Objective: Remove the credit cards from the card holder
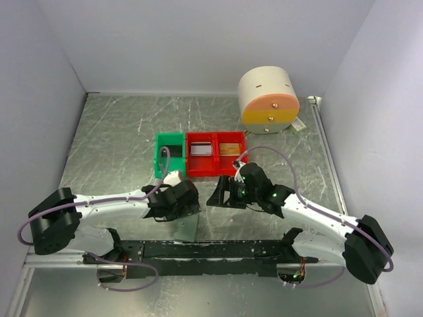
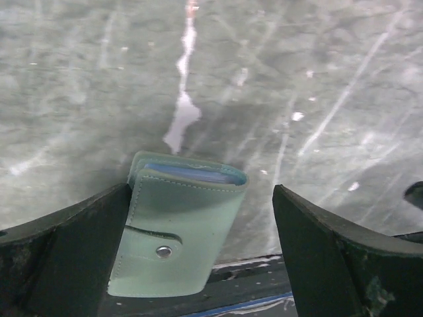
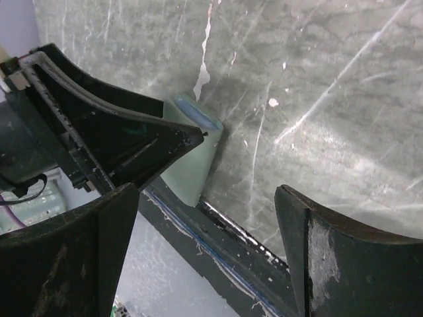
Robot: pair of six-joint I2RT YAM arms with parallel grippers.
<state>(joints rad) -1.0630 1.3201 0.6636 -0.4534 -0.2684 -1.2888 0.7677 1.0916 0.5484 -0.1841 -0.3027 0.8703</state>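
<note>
The card holder (image 2: 178, 231) is pale mint green and folded shut with a snap button. It lies at the table's near edge, its lower part over the black rail. Bluish inner sleeves show at its top edge; no credit cards show in it. My left gripper (image 2: 201, 218) is open around it, with the holder against the left finger and a wide gap to the right one. In the top view the left gripper (image 1: 185, 211) is just above the holder (image 1: 188, 228). My right gripper (image 1: 221, 193) is open and empty to its right. The right wrist view shows the holder (image 3: 192, 168) behind the left gripper's finger (image 3: 132, 142).
A green bin (image 1: 169, 155) and a red two-compartment bin (image 1: 216, 158) stand mid-table. A flat tan piece (image 1: 231, 148) lies in the right red compartment, a grey-white one (image 1: 200, 149) in the left. A cream round drum (image 1: 268, 99) stands at the back right. A black rail (image 1: 218, 249) runs along the near edge.
</note>
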